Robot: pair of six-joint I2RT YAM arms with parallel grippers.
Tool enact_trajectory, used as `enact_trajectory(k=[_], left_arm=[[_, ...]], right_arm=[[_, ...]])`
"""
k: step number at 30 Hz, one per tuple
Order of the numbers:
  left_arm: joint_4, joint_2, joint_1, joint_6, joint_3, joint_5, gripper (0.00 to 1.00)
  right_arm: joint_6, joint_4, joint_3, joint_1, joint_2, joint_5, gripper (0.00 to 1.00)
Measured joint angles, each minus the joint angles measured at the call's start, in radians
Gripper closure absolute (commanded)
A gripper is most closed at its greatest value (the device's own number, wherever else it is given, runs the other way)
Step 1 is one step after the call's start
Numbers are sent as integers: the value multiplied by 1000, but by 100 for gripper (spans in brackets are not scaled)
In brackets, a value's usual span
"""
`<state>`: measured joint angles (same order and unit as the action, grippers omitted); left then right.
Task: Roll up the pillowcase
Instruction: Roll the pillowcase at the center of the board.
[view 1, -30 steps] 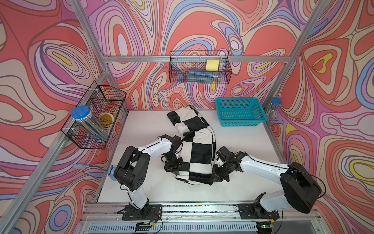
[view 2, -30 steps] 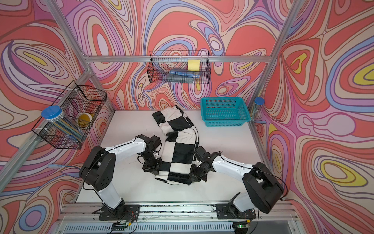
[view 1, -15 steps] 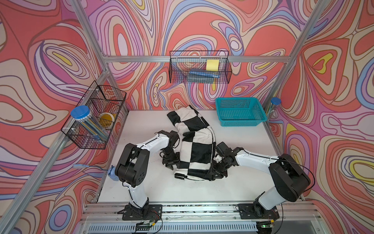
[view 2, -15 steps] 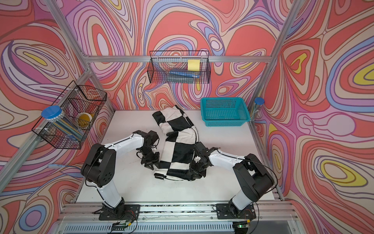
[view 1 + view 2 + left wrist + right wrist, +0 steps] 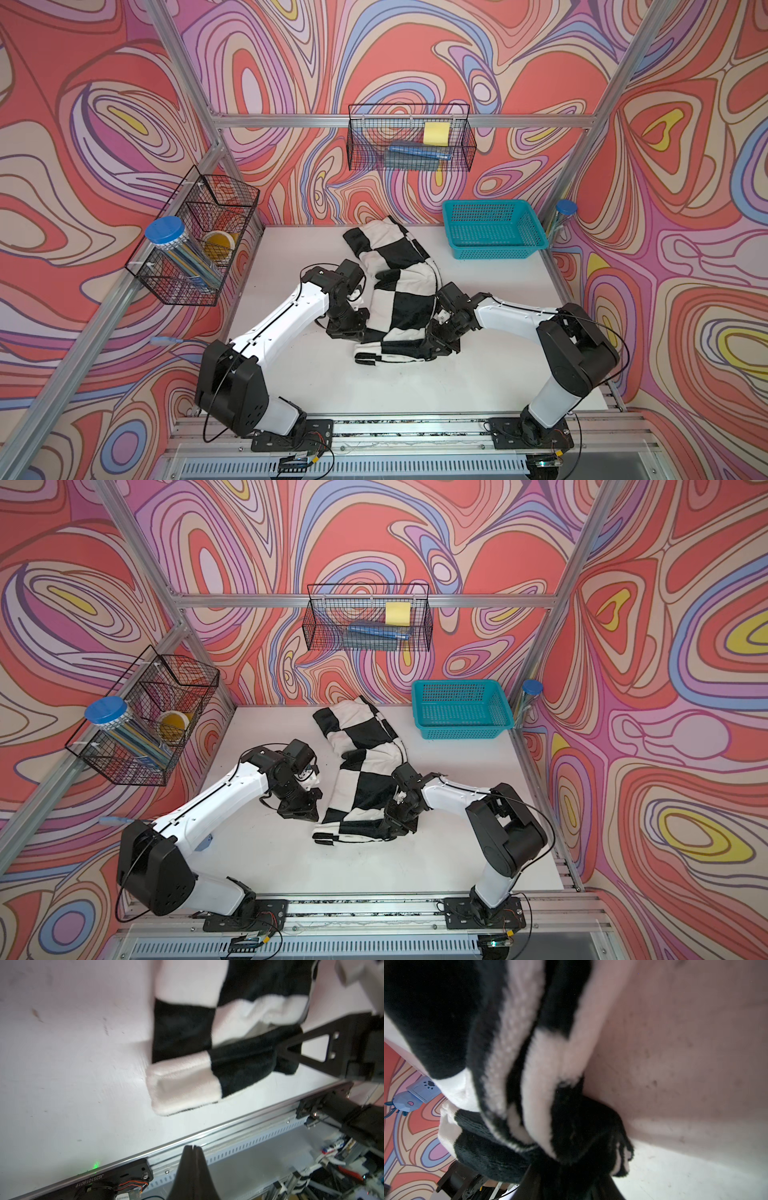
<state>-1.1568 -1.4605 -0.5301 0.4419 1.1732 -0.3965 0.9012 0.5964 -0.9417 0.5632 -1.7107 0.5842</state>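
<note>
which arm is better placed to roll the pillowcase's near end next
Right, probably. The right gripper is part open at the near end of the pillowcase, with fabric bunched between its fingers. The left gripper is shut, empty and off the cloth.

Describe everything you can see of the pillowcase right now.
The pillowcase is fuzzy, plush-looking fabric in big black and white checks. It lies on the white table as a long, rumpled strip running from near the back wall toward the robot's base, bunched at the far end. Its near end is folded over into a small flat roll. The right gripper is part open at that roll's black corner; the shut left gripper sits beside the opposite edge, holding nothing.
</note>
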Motion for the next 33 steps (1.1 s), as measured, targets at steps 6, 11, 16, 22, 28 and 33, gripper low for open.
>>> enact_trajectory(k=[6, 11, 16, 22, 28, 33], left_arm=[[2, -102, -182, -19, -25, -48, 100], [35, -183, -225, -23, 14, -43, 100], [63, -263, -224, -23, 38, -34, 100], [95, -314, -229, -8, 46, 26, 100], [138, -319, -232, 36, 68, 171, 100], [208, -319, -232, 74, 82, 284, 100]], right_arm=[[-3, 24, -20, -6, -19, 9, 68], [-21, 58, -50, -10, -35, 10, 67], [-42, 86, -84, -28, -65, 12, 66], [-58, 108, -93, -46, -71, 16, 66], [-63, 114, -93, -53, -71, 22, 64], [-62, 112, -93, -54, -71, 26, 58]])
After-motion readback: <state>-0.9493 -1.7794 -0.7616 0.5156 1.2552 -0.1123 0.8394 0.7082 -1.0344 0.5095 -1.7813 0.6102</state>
